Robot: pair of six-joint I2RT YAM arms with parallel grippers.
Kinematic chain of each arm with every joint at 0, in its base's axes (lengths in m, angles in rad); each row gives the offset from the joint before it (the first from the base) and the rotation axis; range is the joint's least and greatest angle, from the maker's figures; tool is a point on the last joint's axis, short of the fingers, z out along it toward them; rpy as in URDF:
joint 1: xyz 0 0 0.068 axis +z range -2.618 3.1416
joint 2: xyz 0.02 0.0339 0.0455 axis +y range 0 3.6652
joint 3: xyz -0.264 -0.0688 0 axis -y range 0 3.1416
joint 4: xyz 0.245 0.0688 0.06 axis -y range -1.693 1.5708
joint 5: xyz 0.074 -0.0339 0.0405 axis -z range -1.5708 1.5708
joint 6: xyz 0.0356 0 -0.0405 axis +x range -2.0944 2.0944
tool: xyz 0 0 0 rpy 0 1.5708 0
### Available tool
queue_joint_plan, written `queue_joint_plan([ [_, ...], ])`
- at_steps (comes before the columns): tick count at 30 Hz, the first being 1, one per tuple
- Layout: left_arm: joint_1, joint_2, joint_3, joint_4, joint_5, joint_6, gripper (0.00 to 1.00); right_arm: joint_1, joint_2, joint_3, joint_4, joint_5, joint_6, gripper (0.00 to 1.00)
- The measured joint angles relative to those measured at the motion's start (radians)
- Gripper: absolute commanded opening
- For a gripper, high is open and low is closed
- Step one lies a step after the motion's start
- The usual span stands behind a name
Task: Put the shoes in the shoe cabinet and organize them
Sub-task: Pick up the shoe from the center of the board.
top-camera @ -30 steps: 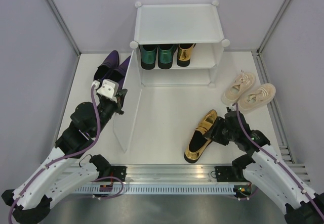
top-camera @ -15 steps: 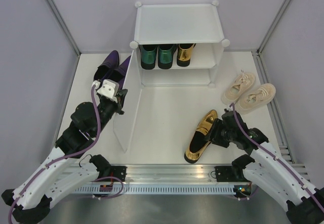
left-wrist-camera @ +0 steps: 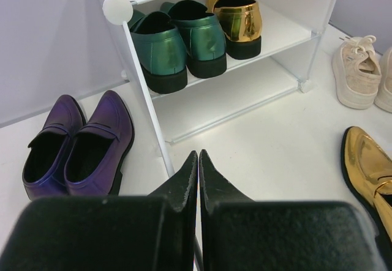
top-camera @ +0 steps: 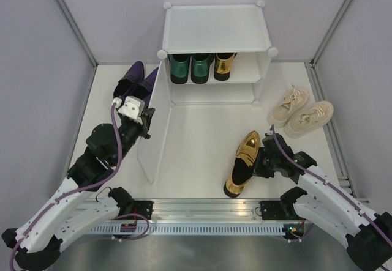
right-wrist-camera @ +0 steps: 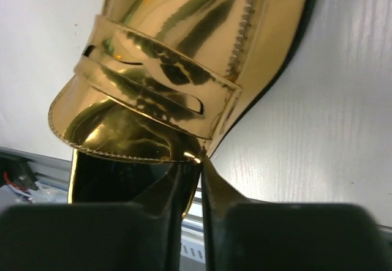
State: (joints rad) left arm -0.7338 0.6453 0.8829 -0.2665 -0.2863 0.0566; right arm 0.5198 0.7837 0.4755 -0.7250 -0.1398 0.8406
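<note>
Nearest to the arm bases, the right gripper [right-wrist-camera: 199, 161] is clamped on the side rim of a gold loafer [right-wrist-camera: 184, 51], one finger inside the dark opening and the other outside. The wrist view cuts off the shoe's toe and heel. From above, this loafer [top-camera: 244, 161] lies on the white table [top-camera: 196, 130], toe pointing away from the bases, its right side partly covered by the gripper.

On the other side, the left gripper [left-wrist-camera: 198, 161] has its fingers pressed together just over the top edge of the open door panel [top-camera: 153, 130]. The thin panel is not nipped between them.

Beyond the door lie the purple shoes [left-wrist-camera: 76, 142], side by side on the table to the left of the cabinet [top-camera: 214, 26]. Off to the right rest the sneakers [top-camera: 301, 111], cut off by the frame edge in the left wrist view.

Farthest back, on the cabinet's upper shelf, stand the green loafers [left-wrist-camera: 177, 44], with a second gold loafer [left-wrist-camera: 239, 20] just to their right. All three have their heels outward and their toes hidden in the depth. From above, the lower tier is mostly hidden.
</note>
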Motion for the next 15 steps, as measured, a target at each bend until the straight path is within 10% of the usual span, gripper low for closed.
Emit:
queue_joint_plan([
  [15,-0.01,0.0,-0.002,0.0,-0.001,0.0,0.02,0.02,0.478,0.411,0.047,0.078,-0.388,0.01],
])
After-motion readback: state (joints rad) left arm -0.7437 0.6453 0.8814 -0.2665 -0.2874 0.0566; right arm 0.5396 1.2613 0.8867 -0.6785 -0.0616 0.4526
